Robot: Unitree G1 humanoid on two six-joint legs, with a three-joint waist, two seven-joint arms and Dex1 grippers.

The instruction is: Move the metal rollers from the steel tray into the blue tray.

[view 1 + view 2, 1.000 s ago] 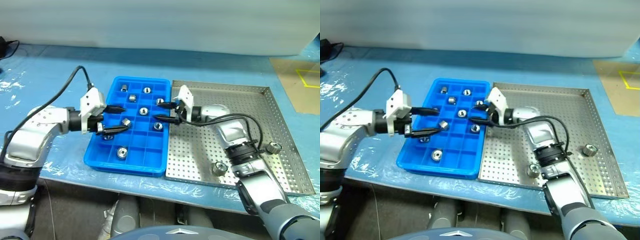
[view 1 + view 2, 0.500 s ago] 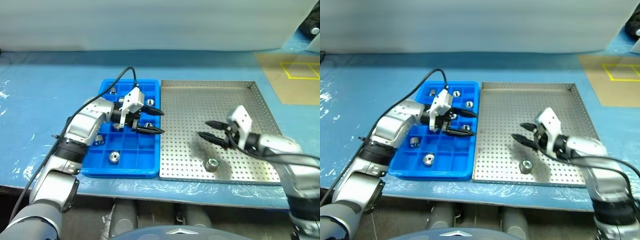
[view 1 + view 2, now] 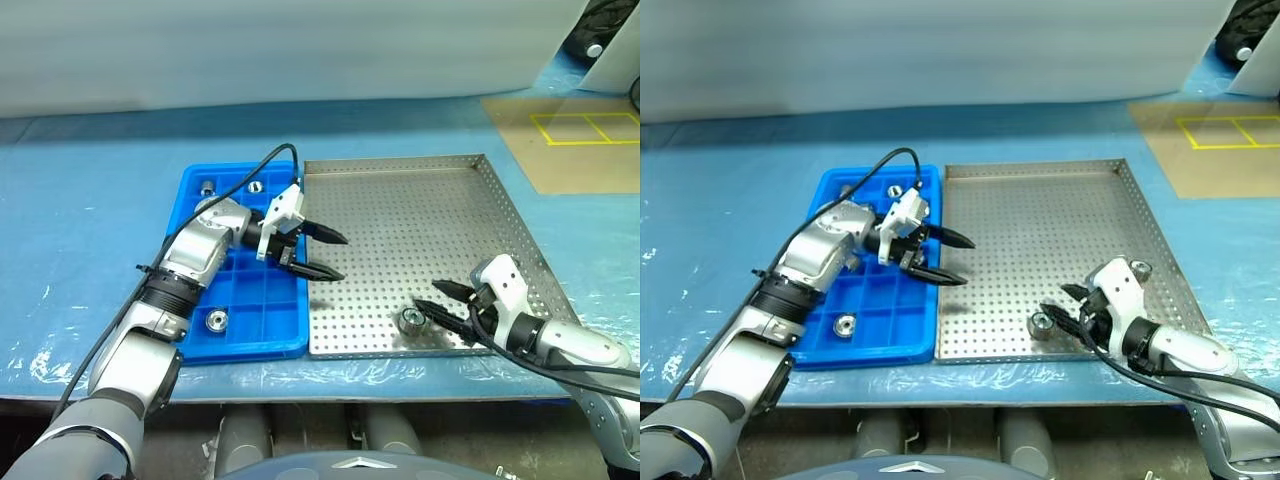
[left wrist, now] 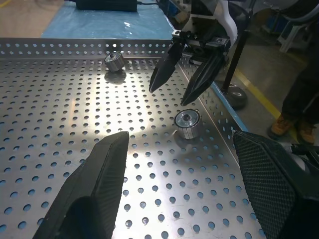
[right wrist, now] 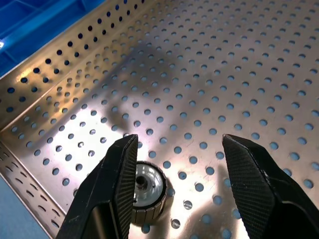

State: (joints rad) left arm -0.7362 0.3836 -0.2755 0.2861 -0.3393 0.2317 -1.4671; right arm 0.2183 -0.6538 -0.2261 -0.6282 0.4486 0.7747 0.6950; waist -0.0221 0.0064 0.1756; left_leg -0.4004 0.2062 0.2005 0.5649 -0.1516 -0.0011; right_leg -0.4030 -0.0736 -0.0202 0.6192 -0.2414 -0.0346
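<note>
Both arms have swung toward the robot's right since a second ago. Back then the two grippers were over the blue tray; now the right gripper has dropped down low near the front edge of the steel tray, and the left gripper has slid across so its tips poke out over the steel tray's left side.

Biggest first. The steel tray is just to the right of the blue tray, and their rims touch or nearly touch. That likely keeps the trip from one to the other short. The blue tray already has a few metal rollers in its little boxes, like one near its front and two at the back.

Two rollers are left in the steel tray. One roller lies flat on the holes right by the right gripper, just beside one finger and partly tucked behind it. It is not squarely between the two fingers yet. The fingers are spread wide and hold nothing. I think the gripper needs to shift a little sideways so the roller sits in the gap, then close.

The other roller sits close to the tray's right rim, behind the right gripper.

The left gripper is wide too, and empty, well apart from both rollers.
</note>
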